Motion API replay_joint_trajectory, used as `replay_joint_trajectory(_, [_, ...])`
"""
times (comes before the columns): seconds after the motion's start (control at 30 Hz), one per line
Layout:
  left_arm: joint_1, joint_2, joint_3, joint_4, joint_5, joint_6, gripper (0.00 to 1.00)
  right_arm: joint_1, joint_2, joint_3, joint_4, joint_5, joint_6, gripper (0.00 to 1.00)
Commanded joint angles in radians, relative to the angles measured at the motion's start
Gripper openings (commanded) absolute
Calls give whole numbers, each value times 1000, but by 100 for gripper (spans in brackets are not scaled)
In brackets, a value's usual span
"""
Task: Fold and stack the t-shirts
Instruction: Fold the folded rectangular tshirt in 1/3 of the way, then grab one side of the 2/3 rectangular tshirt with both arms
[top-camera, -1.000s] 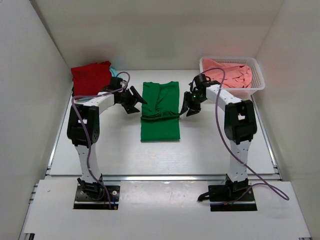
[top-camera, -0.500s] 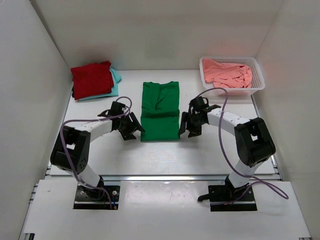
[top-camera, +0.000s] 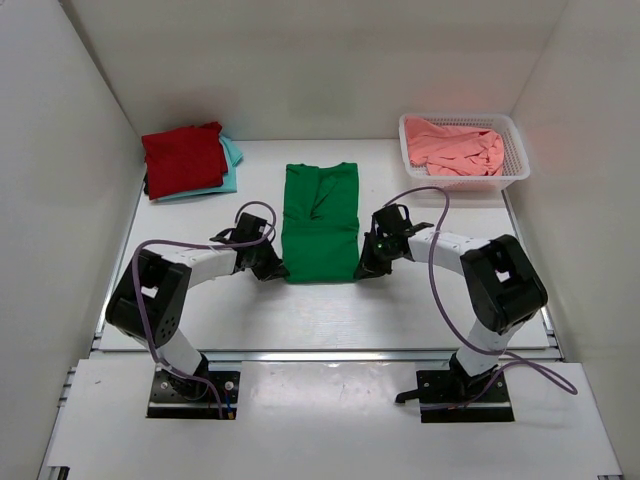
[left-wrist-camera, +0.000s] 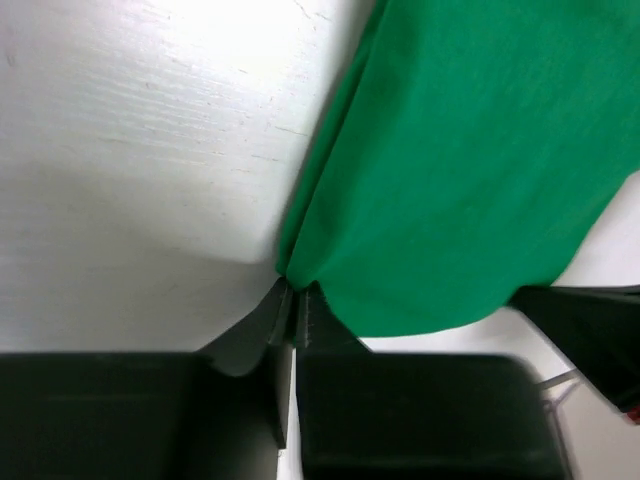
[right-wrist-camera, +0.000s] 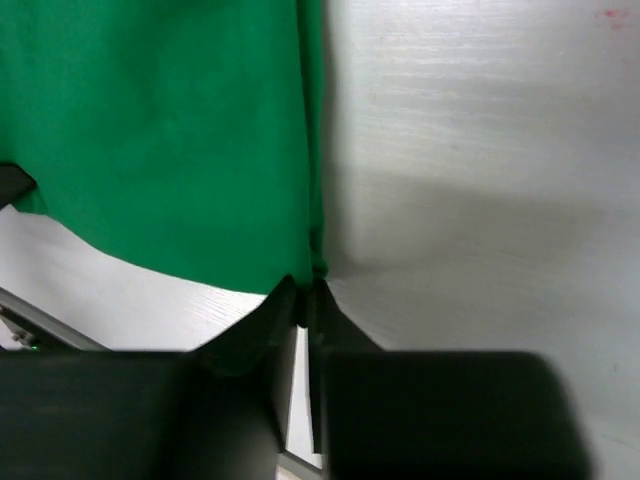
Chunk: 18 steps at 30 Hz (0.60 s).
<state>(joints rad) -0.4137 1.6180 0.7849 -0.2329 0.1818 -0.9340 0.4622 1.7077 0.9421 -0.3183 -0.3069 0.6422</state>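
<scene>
- The green t-shirt (top-camera: 320, 222) lies flat in the middle of the table (top-camera: 420, 305). It is folded into a long panel with its neck toward the far wall.
- The left gripper (top-camera: 274, 268) sits low on the table at the shirt's near left corner. In the left wrist view its jaws stand almost together, with the corner of the cloth caught at their tips.
- The right gripper (top-camera: 364, 268) is at the near right corner, jaws likewise pinched on the shirt's edge. How far the cloth reaches in between the pads is hard to make out.
- Both arms are bent low and reach inward from either side of the shirt.
- The dark red t-shirt (top-camera: 182, 158) lies folded in the far left corner on top of the pale turquoise t-shirt (top-camera: 233, 158), whose edge shows on its right.
- The salmon pink t-shirt (top-camera: 455, 145) lies crumpled inside the white mesh basket (top-camera: 466, 181) at the far right.
</scene>
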Motion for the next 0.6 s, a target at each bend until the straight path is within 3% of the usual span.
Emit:
replay_joint_trajectory(0.0, [-13, -15, 8, 55, -22, -26, 0, -19, 10, -3, 48, -21, 4, 0])
replay_joint_trajectory(0.27, [-8, -208, -130, -25, 38, -19, 0, 9, -138, -136, -31, -107, -24, 0])
replay_joint_trajectory(0.57, [-151, -602, -361, -282, 81, -130, 0, 182, -511, -440, -85, -234, 118, 0])
